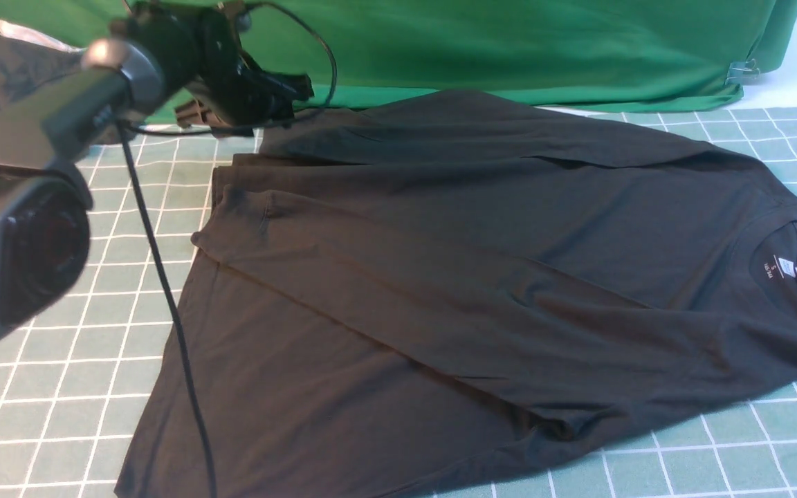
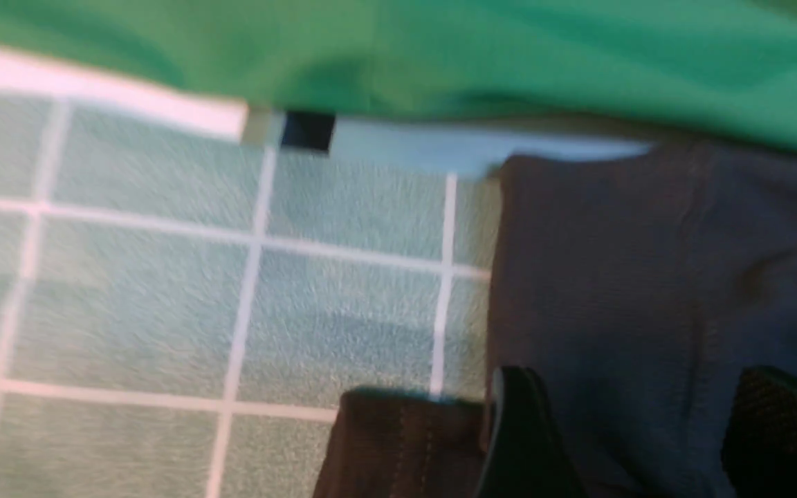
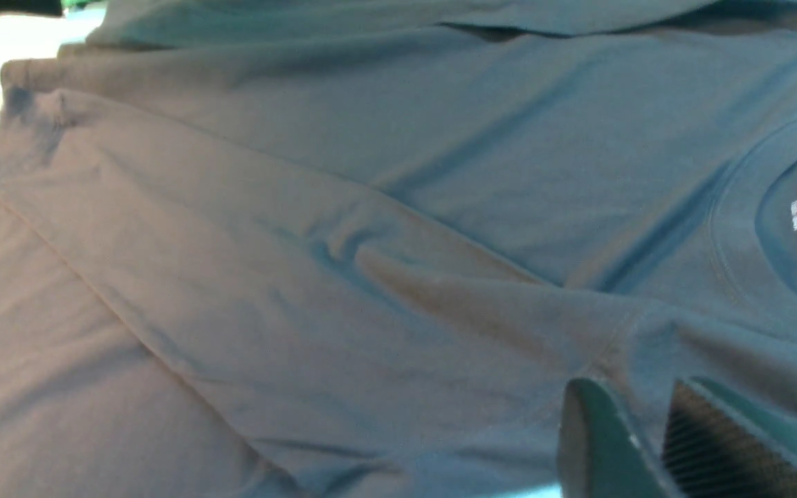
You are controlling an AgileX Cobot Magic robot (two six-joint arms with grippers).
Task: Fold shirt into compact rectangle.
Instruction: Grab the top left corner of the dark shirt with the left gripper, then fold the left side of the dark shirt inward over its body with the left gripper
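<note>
Black long-sleeved cotton shirt [image 1: 440, 277] is lying flat on a pale green mat with white grid lines [image 1: 52, 387], its hem toward the left arm's side and its round collar toward the right arm's side. Nearest, the right gripper [image 3: 634, 387] is hovering well above the cloth beside a shoulder seam. Its two dark fingers are standing parted by a slim gap, and the fabric under them is lying flat. Ahead of these jaws one long sleeve [image 1: 405, 283] is lying folded slantwise across the body, ending near the hem. Off to one side of them the small white neck label [image 1: 782, 266] is showing inside the collar. Farther off, the left gripper [image 2: 637, 377] is hanging over the cuff of the shirt's far sleeve with its jaws standing wide apart. Dark cloth is lying below the gap between them, and bare mat is lying just beside one finger. A thin black cable [image 1: 163, 277] is drooping from that arm across the mat. Beyond the left jaws a big bright green cloth [image 1: 509, 48] is draping along the back, close to the shirt's far edge.
</note>
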